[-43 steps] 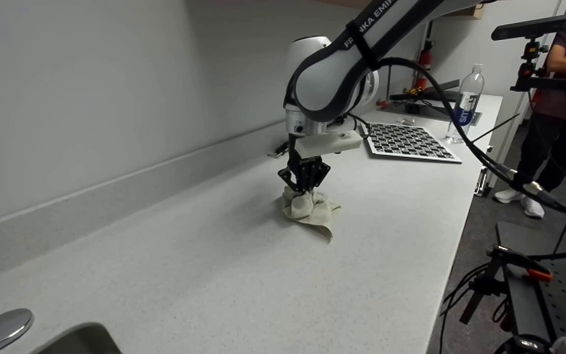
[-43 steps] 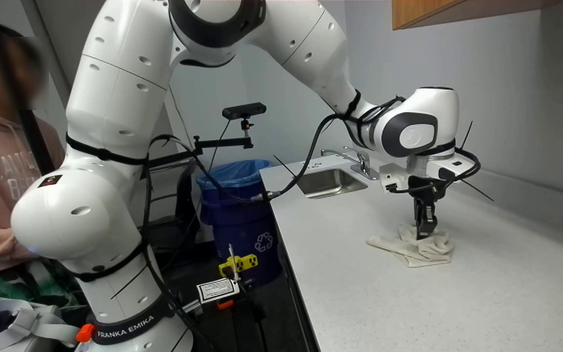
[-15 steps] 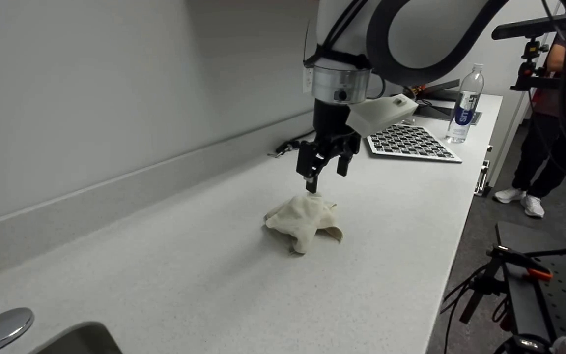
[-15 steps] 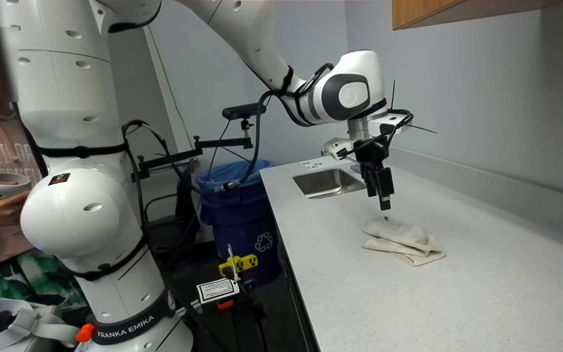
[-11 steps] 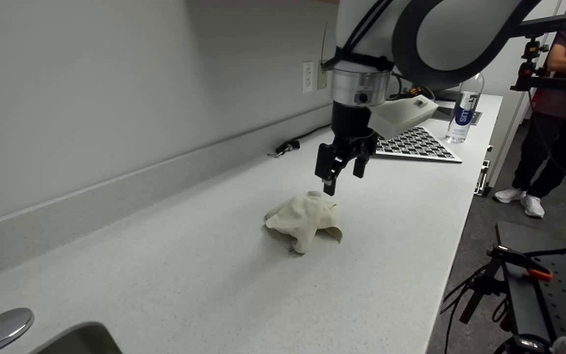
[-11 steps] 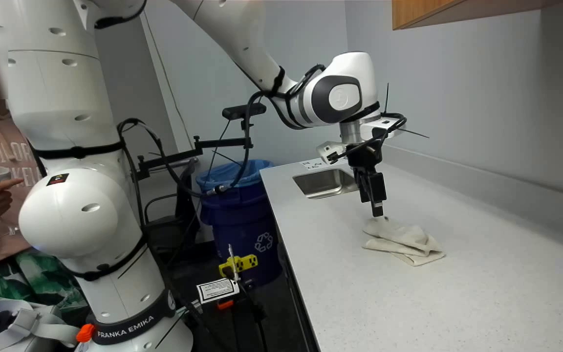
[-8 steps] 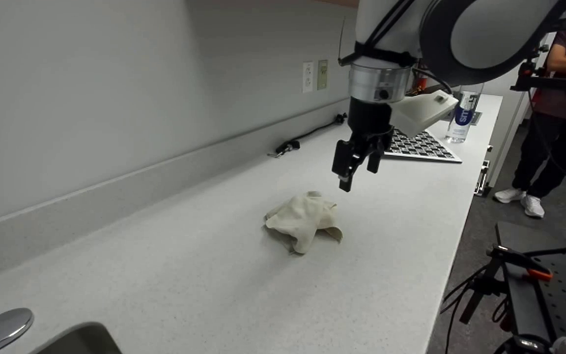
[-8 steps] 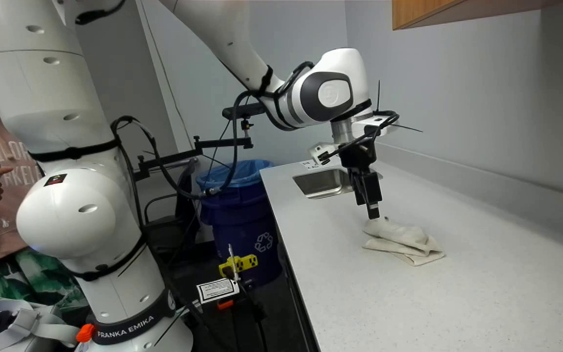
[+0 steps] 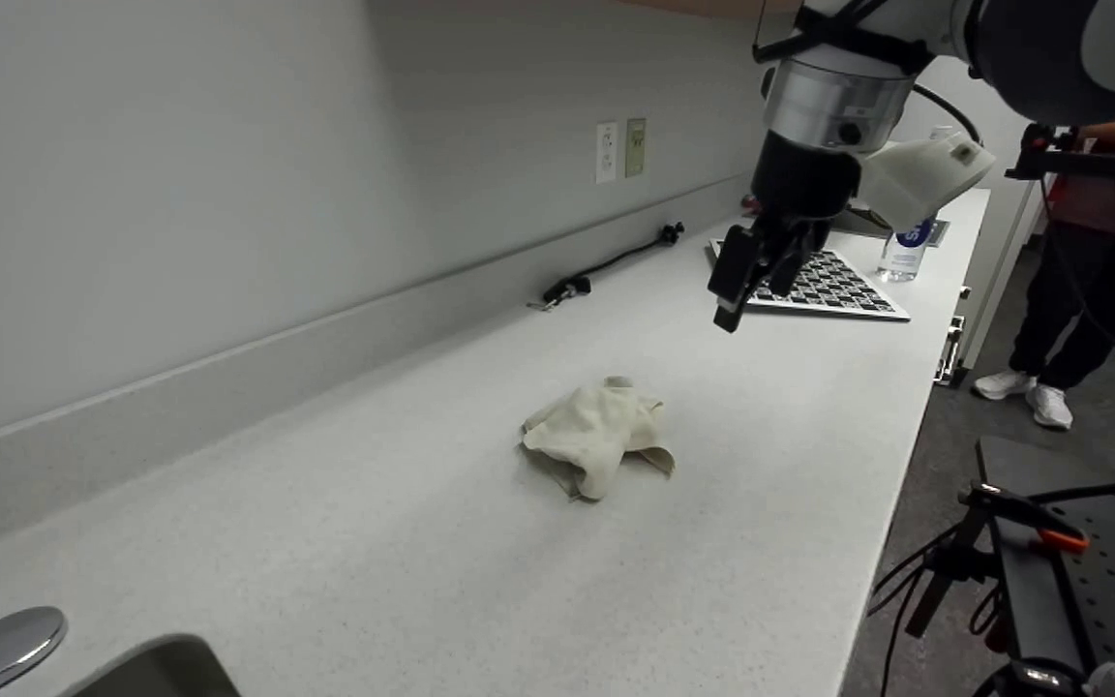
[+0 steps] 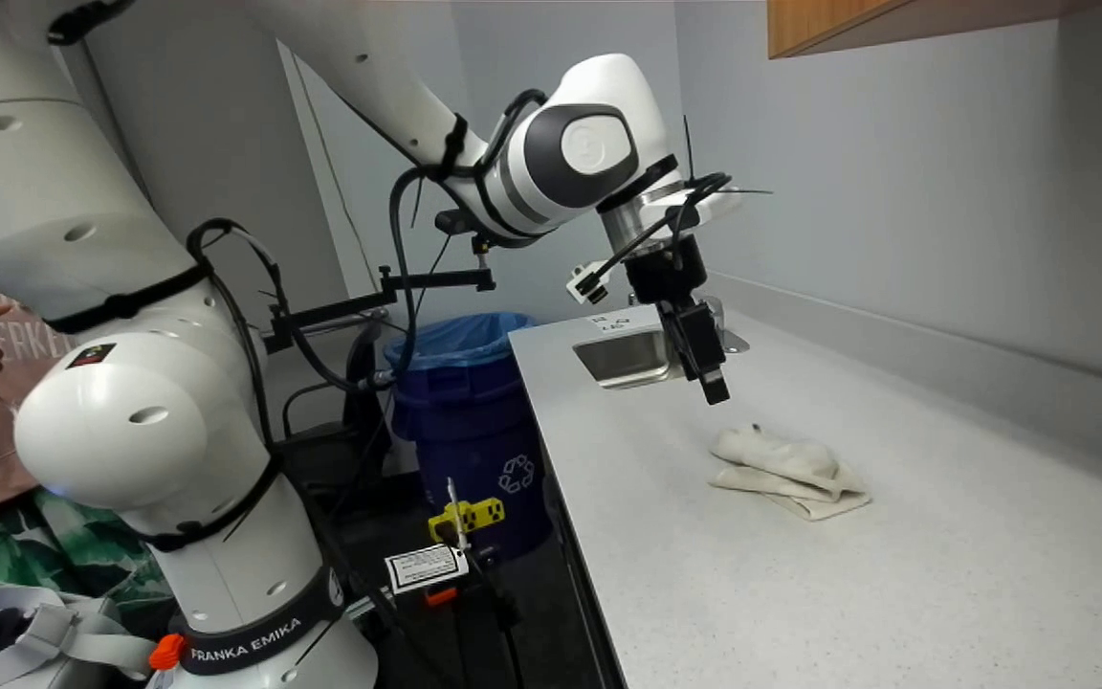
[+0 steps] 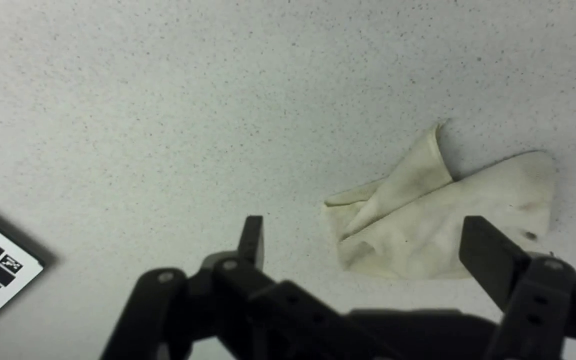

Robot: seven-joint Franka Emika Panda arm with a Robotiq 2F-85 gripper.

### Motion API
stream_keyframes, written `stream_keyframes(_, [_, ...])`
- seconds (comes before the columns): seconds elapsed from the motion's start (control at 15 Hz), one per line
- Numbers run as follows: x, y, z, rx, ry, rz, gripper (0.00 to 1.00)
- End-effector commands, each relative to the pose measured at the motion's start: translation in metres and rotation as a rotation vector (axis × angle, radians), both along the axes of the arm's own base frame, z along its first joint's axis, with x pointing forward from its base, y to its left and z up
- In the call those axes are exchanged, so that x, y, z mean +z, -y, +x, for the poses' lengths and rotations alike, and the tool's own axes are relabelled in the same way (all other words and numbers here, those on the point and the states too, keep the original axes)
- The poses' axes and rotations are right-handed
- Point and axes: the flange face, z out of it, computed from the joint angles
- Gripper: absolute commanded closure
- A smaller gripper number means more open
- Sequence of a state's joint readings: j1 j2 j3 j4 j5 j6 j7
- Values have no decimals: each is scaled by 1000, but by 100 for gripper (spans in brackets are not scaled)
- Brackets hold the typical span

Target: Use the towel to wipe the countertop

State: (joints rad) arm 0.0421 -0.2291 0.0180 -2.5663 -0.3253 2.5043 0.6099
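Note:
The towel [image 9: 596,438], a crumpled cream cloth, lies loosely folded on the white-grey countertop [image 9: 403,552]. It also shows in the other exterior picture as a folded towel [image 10: 790,469] on the countertop [image 10: 800,603]. My gripper [image 9: 756,308] hangs tilted above the surface, apart from the cloth and off to its side. In the wrist view the gripper [image 11: 363,225] stands wide open with nothing held. There the towel [image 11: 408,235] shows below and beyond the jaws, and the right finger [image 11: 493,260] covers part of its lower edge.
A checkered board [image 9: 838,286] lies behind my gripper, with a water bottle [image 9: 906,257] past it. A cable with a clamp [image 9: 569,288] rests along the backsplash [image 9: 345,339]. A sink [image 10: 628,359] is set into the counter's far end. A wooden cabinet [image 10: 857,24] hangs overhead.
Earlier my gripper was down at the towel; since then it has come off it, open, risen and swung away toward the checkered board, tilting. Over the last second the towel has stayed put.

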Motion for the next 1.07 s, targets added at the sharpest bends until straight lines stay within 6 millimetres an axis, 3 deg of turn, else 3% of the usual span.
stream_keyframes(0.0, [6,-3,-4,-3,16,0,0])
stream_keyframes(0.2, [15,-6,-13,-8,41,-2,0])
stream_keyframes(1.0, [13,-4,-15,-11,40,-2,0])
